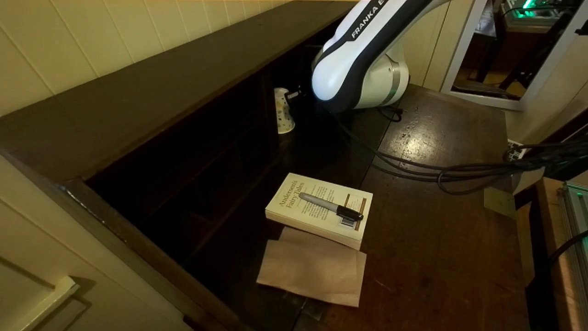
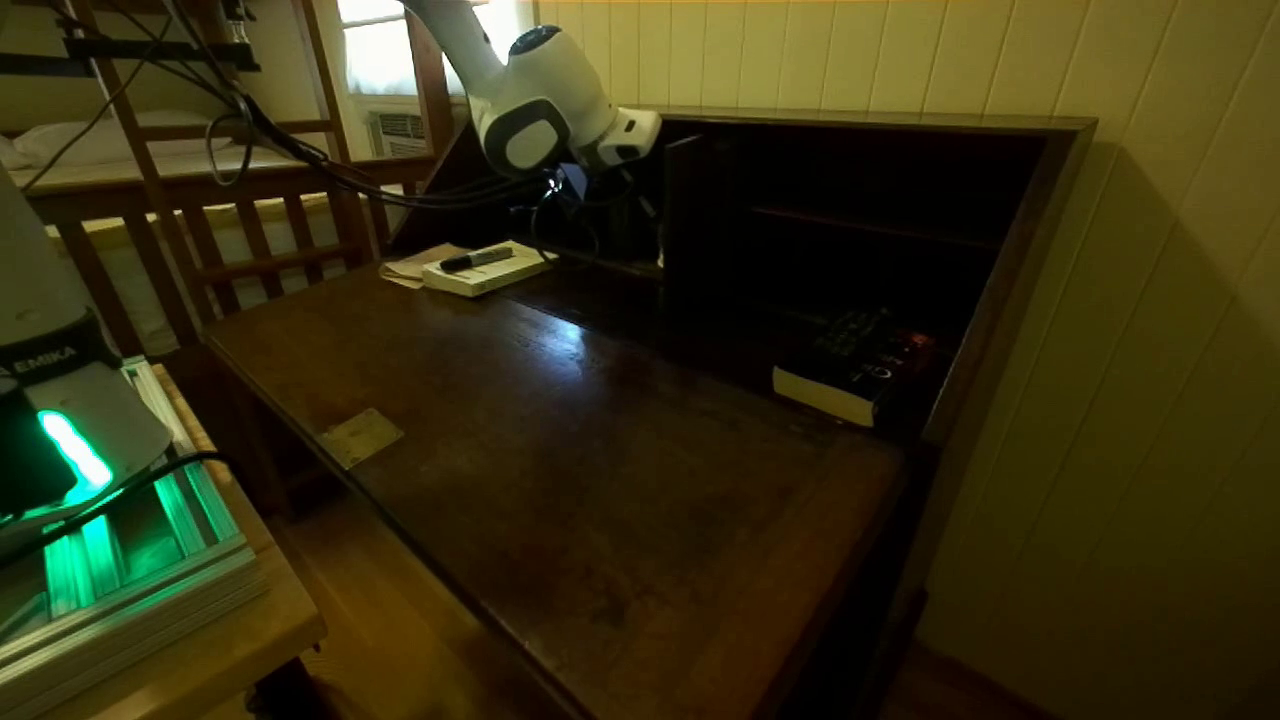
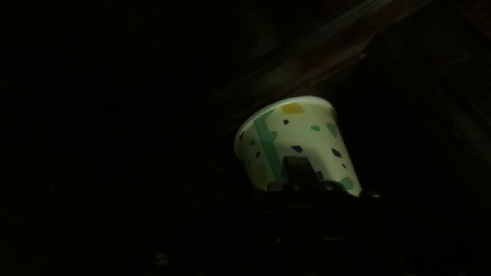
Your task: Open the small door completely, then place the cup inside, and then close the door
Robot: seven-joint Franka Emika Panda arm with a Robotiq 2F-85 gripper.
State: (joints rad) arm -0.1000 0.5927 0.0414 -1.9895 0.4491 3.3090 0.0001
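Observation:
The white speckled cup (image 1: 284, 112) stands nearly upright at the front of the dark shelf unit. It also shows in the wrist view (image 3: 295, 134), rim away from me. My gripper (image 1: 292, 94) is at the cup's upper side. In the wrist view the fingers (image 3: 298, 168) look shut together, in front of the cup's wall and not around it; whether they touch is unclear. The small door (image 2: 685, 230) seems to be the dark upright panel standing out from the shelf front. It also shows beside the cup (image 1: 270, 110). The compartment inside is too dark to see.
A white book (image 1: 317, 207) with a grey marker (image 1: 328, 205) on it and folded brown paper (image 1: 312, 271) lie on the desk. A dark thick book (image 2: 850, 365) lies in the shelf. Cables (image 1: 413, 165) trail over the desk. A wooden edge (image 3: 337, 53) runs beyond the cup.

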